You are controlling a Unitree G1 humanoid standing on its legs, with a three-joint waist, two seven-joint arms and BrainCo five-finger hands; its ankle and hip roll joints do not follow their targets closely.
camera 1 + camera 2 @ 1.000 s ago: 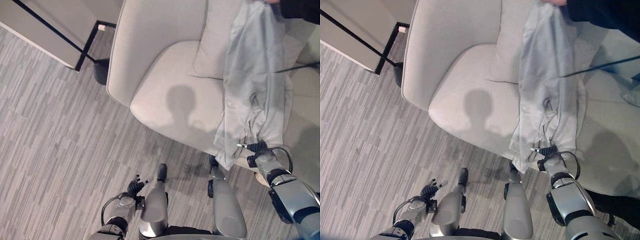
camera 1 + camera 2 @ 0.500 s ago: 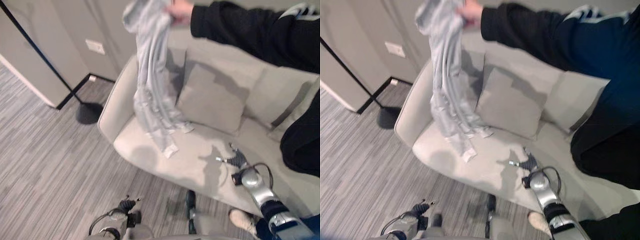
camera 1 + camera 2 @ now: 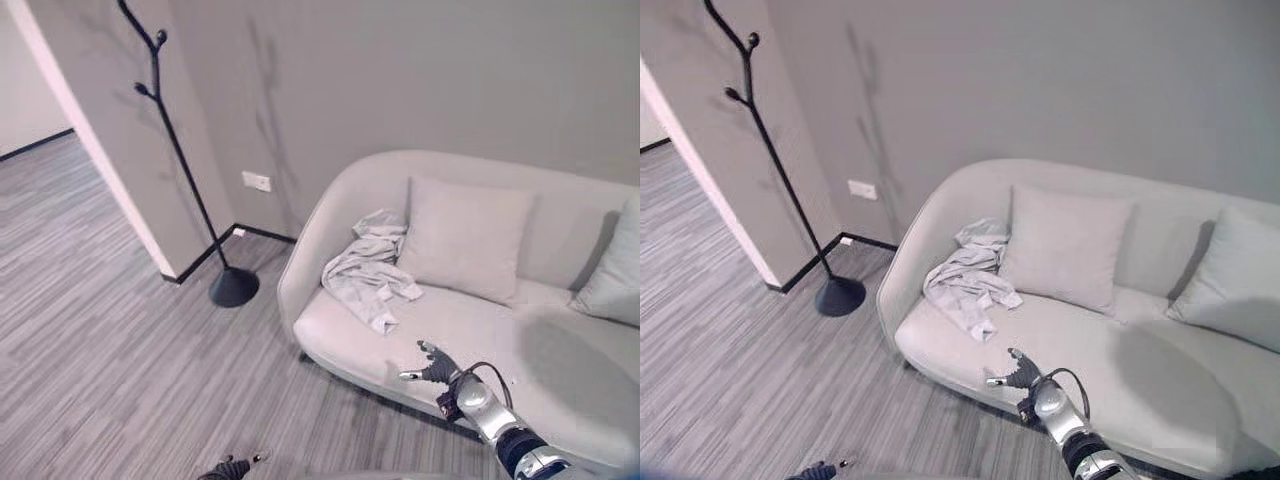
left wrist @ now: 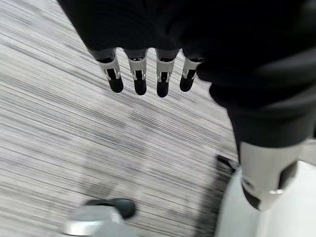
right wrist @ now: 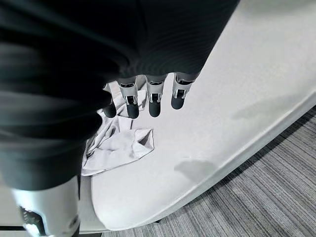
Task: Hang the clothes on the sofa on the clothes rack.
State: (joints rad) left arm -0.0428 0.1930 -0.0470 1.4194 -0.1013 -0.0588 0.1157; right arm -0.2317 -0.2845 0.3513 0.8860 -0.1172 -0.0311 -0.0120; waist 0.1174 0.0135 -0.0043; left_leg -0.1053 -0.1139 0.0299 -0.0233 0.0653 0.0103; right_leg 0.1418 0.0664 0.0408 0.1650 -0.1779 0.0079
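Note:
A crumpled light grey garment (image 3: 367, 268) lies on the left end of the pale sofa (image 3: 470, 340), against the backrest and beside a cushion; it also appears in the right wrist view as the garment (image 5: 116, 145). A black coat rack (image 3: 185, 160) with short branch hooks stands on a round base to the left of the sofa, by the wall corner. My right hand (image 3: 436, 367) hovers open over the seat's front edge, to the right of the garment and apart from it, its fingers (image 5: 153, 98) straight. My left hand (image 3: 232, 467) hangs low over the floor, open, fingers (image 4: 139, 79) straight.
Two cushions (image 3: 1065, 247) (image 3: 1230, 285) lean on the sofa back. A wall with a socket (image 3: 256, 181) runs behind the rack. Grey striped flooring (image 3: 120, 350) stretches to the left and in front of the sofa.
The camera has swung up and back. The person who held the garment up is gone from view, and the garment now lies crumpled on the sofa. My right hand stays over the seat edge.

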